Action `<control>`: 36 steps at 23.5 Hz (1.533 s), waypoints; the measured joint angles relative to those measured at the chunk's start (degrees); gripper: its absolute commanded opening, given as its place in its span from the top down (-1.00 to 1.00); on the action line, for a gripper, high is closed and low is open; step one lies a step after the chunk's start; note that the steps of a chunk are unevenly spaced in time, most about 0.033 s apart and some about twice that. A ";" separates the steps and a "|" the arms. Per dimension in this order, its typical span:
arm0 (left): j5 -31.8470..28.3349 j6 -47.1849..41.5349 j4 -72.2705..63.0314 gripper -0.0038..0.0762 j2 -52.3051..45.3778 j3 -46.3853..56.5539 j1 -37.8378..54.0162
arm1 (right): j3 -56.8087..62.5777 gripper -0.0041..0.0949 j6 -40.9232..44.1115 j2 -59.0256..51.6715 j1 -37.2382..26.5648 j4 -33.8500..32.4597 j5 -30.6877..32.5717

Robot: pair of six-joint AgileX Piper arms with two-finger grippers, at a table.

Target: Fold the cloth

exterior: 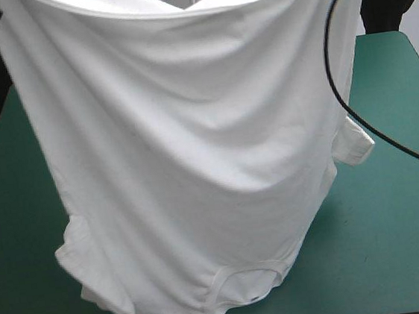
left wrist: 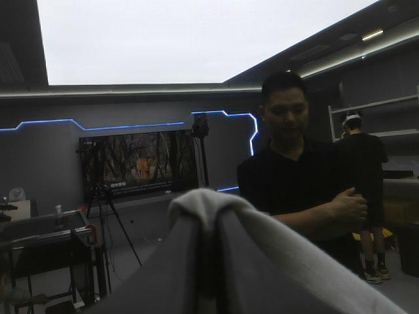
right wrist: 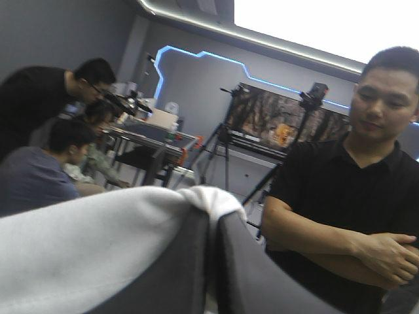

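Table: the teal-green cover [exterior: 402, 204] is seen bare either side of the T-shirt; its middle is hidden behind it.
T-shirt: the white short-sleeved fabric T-shirt [exterior: 194, 151] is held up over the table, collar [exterior: 245, 277] lowest.
Left gripper [left wrist: 208, 219]: black fingers are pinched on the T-shirt.
Right gripper [right wrist: 213, 226]: black fingers are pinched on the T-shirt.
Unclear: whether the collar touches the cover.

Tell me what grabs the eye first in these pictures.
The white T-shirt hangs lifted like a curtain across most of the teal-green table, upside down, its collar down near the table's near edge. In the wrist views the left gripper and right gripper each have jaws shut on a bunch of its cloth.
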 measured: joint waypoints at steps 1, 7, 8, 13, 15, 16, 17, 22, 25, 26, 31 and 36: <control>-2.69 0.85 0.00 0.95 2.07 0.07 0.00 | 0.06 0.95 2.70 2.74 0.00 -4.16 -2.00; -19.38 3.47 0.05 0.95 12.96 -0.09 0.00 | -7.63 0.95 17.13 16.11 -3.56 -13.77 -10.47; -20.29 3.67 0.00 0.95 13.60 -0.50 0.00 | -9.54 0.95 18.07 17.39 -4.55 -13.83 -10.75; -23.33 3.87 0.00 0.95 15.32 -3.90 0.00 | -16.86 0.95 19.42 20.96 -6.51 -12.23 -12.11; -23.88 3.94 0.00 0.95 15.72 -6.12 0.00 | -17.51 0.95 18.60 21.09 -6.53 -10.23 -12.69; -23.81 3.94 0.00 0.95 15.77 -6.61 0.00 | -17.51 0.95 17.88 21.09 -6.53 -9.07 -12.69; -23.16 3.94 0.00 0.95 15.77 -6.92 0.00 | -17.44 0.95 17.21 21.09 -6.53 -7.81 -12.31; -15.06 3.94 -0.16 0.95 16.42 -4.00 -0.05 | -10.54 0.95 13.46 21.09 -7.29 -1.72 -9.94; -11.91 3.94 -0.18 0.95 17.38 6.42 -0.05 | 0.68 0.95 13.09 21.31 -9.04 2.94 -8.51; -10.40 3.94 -0.12 0.95 17.84 12.62 -0.05 | 6.52 0.95 12.49 21.60 -9.82 5.90 -7.58; -7.25 3.53 0.27 0.95 16.98 36.33 -0.05 | 26.71 0.95 3.94 21.93 -11.50 19.39 -3.02; -2.77 2.34 0.50 0.95 13.04 52.46 -0.05 | 36.92 0.95 -6.63 21.34 -11.50 30.35 6.27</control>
